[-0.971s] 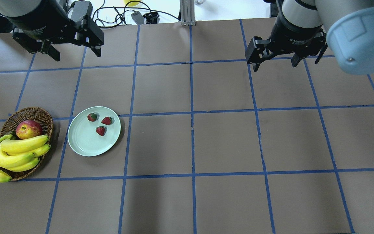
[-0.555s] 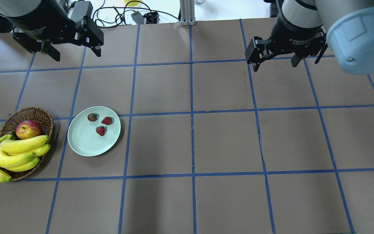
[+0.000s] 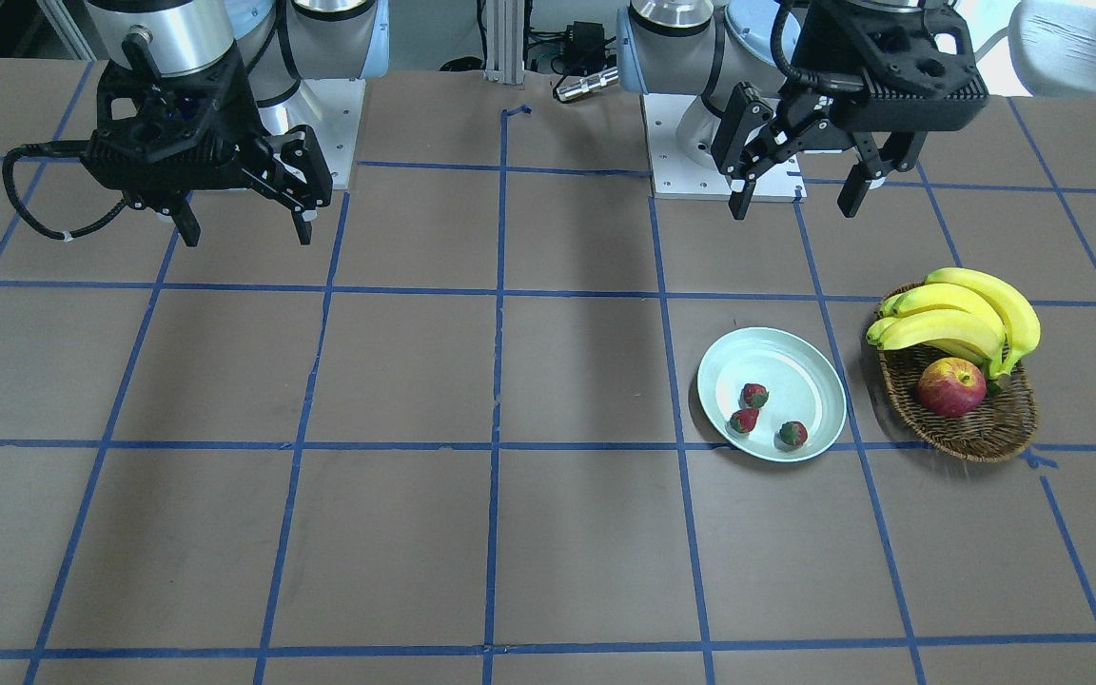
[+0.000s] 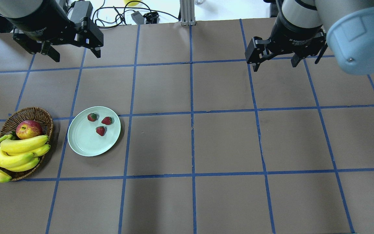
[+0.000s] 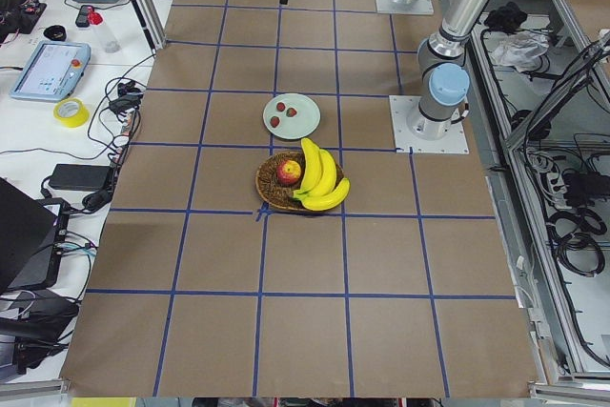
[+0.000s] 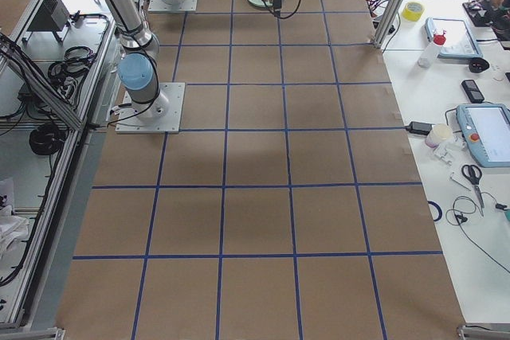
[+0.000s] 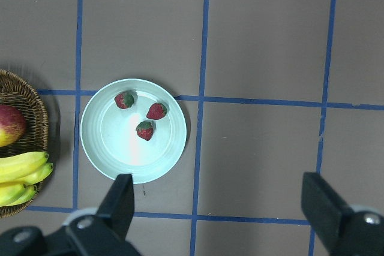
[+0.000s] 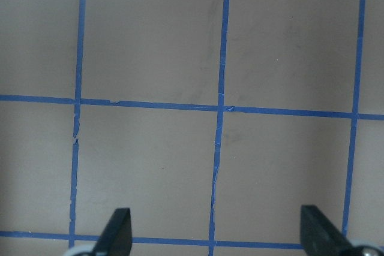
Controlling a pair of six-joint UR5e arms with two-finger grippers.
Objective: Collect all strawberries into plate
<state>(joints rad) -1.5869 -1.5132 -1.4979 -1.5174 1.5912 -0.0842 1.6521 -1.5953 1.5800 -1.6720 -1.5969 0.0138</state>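
Three small red strawberries [image 4: 92, 117] [image 4: 107, 120] [image 4: 100, 131] lie on the pale mint-green plate [image 4: 86, 146] at the table's left. They also show in the front view [image 3: 754, 395] on the plate [image 3: 800, 362] and in the left wrist view [image 7: 156, 111] on the plate [image 7: 108, 148]. My left gripper [image 4: 73, 55] is open and empty, raised near the table's back edge, well behind the plate. My right gripper [image 4: 274, 63] is open and empty, raised at the back right, far from the plate.
A brown wicker basket [image 4: 34, 112] with a red-yellow apple [image 4: 28, 129] and a bunch of bananas [image 4: 11, 154] stands left of the plate. Blue tape lines grid the brown table. Cables lie beyond the table's back edge.
The left gripper has not moved. Nothing else has visibly moved.
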